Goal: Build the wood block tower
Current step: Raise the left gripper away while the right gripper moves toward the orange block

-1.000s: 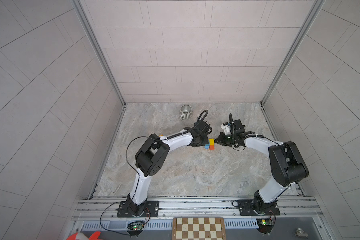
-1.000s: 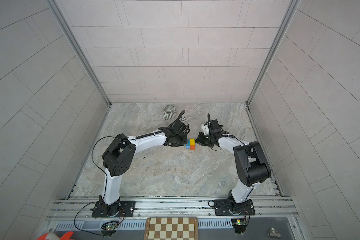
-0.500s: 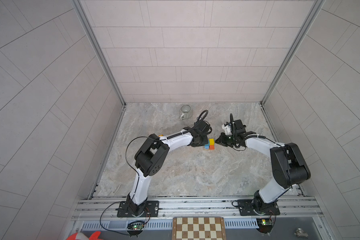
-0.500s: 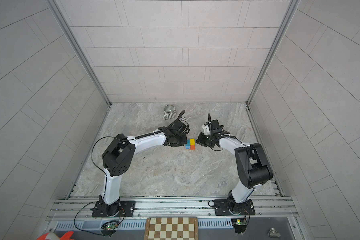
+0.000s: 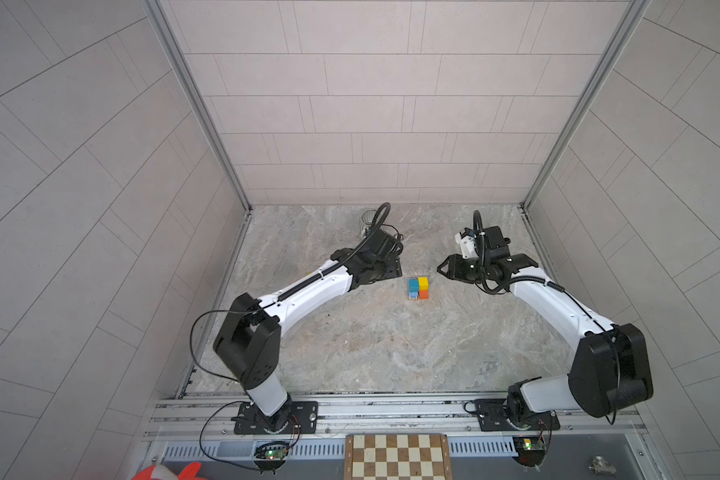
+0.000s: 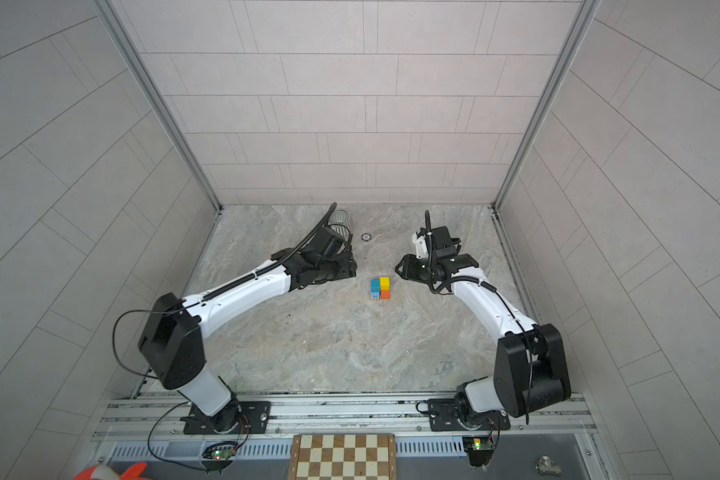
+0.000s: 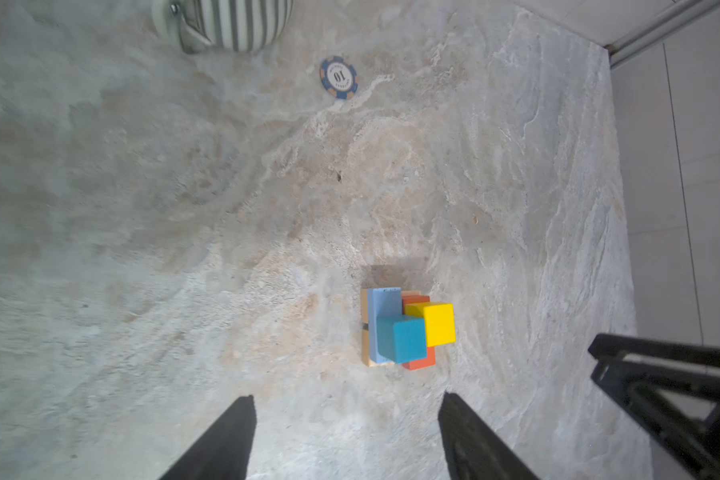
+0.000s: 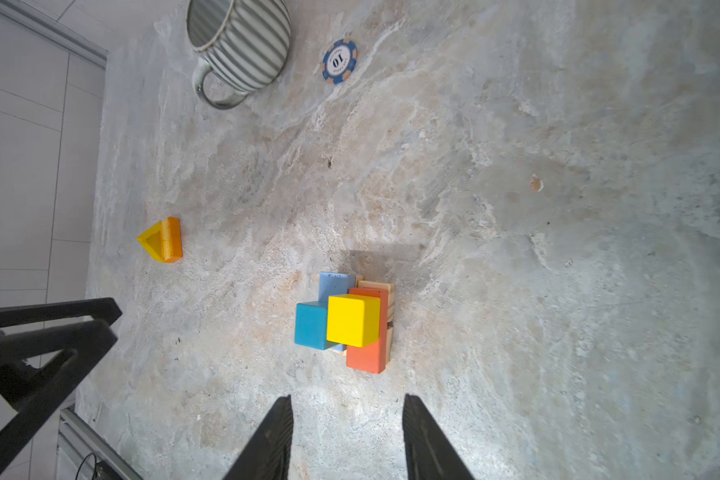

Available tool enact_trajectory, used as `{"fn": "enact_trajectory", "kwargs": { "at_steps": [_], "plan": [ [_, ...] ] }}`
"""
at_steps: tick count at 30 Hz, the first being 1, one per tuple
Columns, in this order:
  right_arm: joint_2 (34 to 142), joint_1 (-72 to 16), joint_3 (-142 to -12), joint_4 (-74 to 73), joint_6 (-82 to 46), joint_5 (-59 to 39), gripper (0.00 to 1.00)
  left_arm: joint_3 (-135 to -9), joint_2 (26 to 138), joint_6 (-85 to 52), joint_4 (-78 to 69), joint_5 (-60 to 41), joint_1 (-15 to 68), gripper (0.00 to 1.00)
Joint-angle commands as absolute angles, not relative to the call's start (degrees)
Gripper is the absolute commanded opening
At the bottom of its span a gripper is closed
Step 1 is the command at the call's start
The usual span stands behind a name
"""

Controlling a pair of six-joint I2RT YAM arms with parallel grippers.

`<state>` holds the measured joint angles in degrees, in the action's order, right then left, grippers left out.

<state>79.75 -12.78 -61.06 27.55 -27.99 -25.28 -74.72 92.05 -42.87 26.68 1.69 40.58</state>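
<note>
Here, in both top views, we find the block tower (image 5: 418, 287) a little below the middle of the frame, standing on the stone table (image 5: 371, 345) between the two arms; the left gripper (image 5: 395, 270) sits just to its left and the right gripper (image 5: 443, 269) just to its right, neither touching it. From the left wrist camera we see the left gripper (image 7: 347, 397) spread wide with nothing between its fingers (image 7: 229, 436); the tower (image 7: 408, 328) stands apart, beyond the tips. From the right wrist camera we see the right gripper (image 8: 347, 398) parted rather less, also empty; the tower (image 8: 346, 322) is ahead of it and clear of both fingers. We make out plain wooden blocks (image 8: 381, 286) at the bottom of the tower, a pale blue bar (image 8: 335, 284) and an orange-red bar (image 8: 366, 357) lying on them, and a blue cube (image 8: 310, 326) and a yellow cube (image 8: 353, 320) side by side on top, touching. A yellow and orange wedge (image 8: 163, 240) lies alone on the table, well apart from the tower; a striped cup (image 6: 340, 217) stands near the back wall, above the left gripper in a top view, with a poker chip (image 6: 366, 237) just to its lower right; a chessboard (image 5: 398, 457) shows at the bottom edge.
</note>
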Motion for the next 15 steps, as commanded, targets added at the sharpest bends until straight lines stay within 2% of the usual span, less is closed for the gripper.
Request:
{"fn": "enact_trajectory", "kwargs": {
  "at_steps": [1,7,15],
  "plan": [
    [78.4,-15.3,-64.1,34.0,-24.7,-21.5,0.51,-70.8,84.9,-41.8,31.0,6.7,39.8,0.87],
    [81.6,-22.7,-70.9,37.3,-22.7,-15.5,0.59,-59.5,69.9,-41.8,31.3,12.2,37.5,0.99],
    [94.9,-33.6,-85.6,40.4,-21.6,-9.1,0.66,-54.3,60.6,-43.5,42.6,13.2,32.1,1.00]
  ]
}}
